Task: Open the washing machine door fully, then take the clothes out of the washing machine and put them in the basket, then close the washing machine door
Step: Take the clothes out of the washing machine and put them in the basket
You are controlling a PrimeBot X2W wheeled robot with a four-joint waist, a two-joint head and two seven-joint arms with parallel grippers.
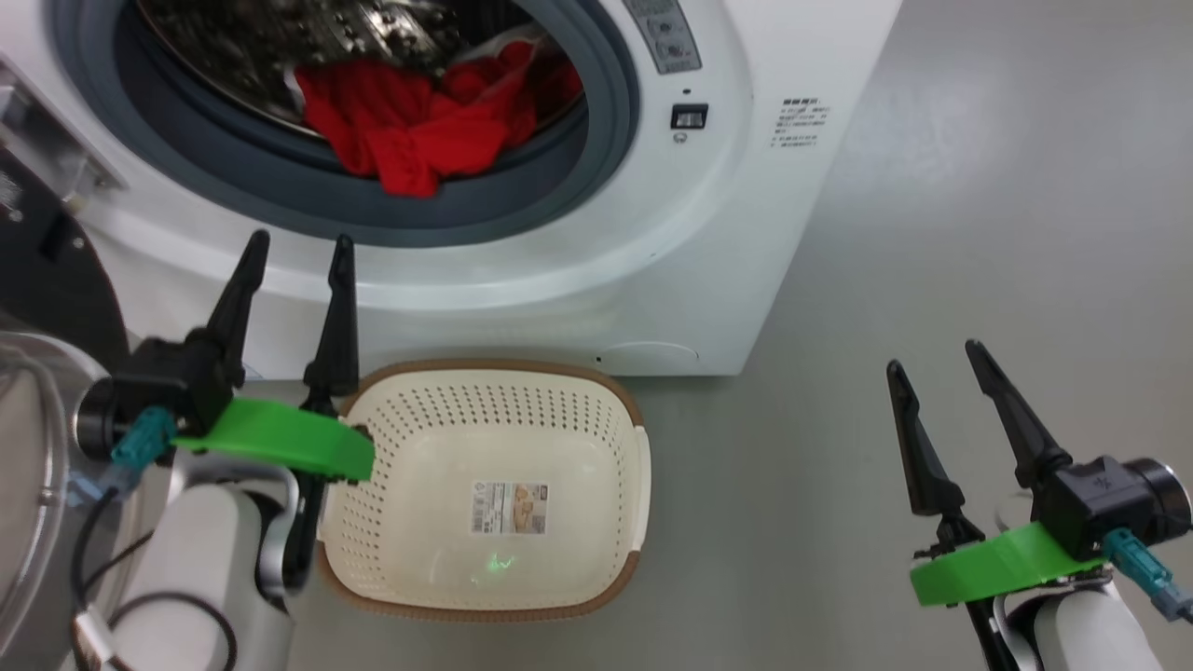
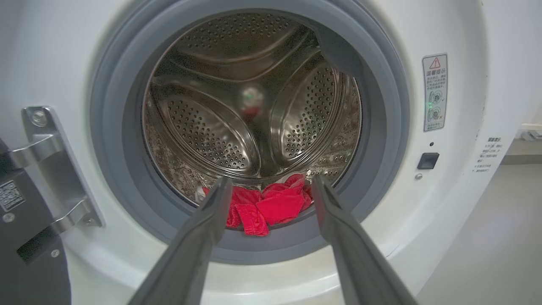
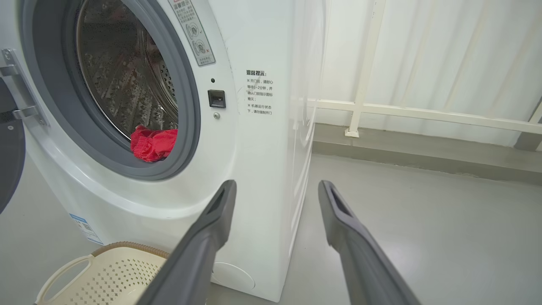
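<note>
1. Clothes (image 1: 419, 130): bright red fabric, soft and crumpled, with a sliver of white trim at the upper edge. Heaped at the front bottom of the drum (image 2: 254, 106), one fold draped onto the grey rubber ring (image 2: 381, 148).
2. Drum of shiny perforated steel with raised ribs. Ring matte, smooth and round.
3. Washing machine (image 1: 652, 280): white, glossy, boxy, its front curving around the round mouth. Stands on smooth grey floor (image 1: 979, 233).
4. Washing machine door (image 1: 56, 289): swung open at the machine's left on a metal hinge (image 2: 46, 169). Black rim, with clear bulging glass below it in the head view.
5. Basket (image 1: 494, 366): cream perforated plastic, a rounded rectangle with a brown woven-look rim and a paper label (image 1: 509, 508) on its bottom. Sits on the floor just in front of the machine, below the mouth.
6. Left gripper (image 1: 300, 240): two long, dark, tapered fingers spread apart, gripping nothing. Raised before the machine's front just under the mouth, beside the basket's left rim.
7. Right gripper (image 1: 934, 355): fingers likewise apart, holding nothing. Hangs over the floor, well to the right of machine and basket.
</note>
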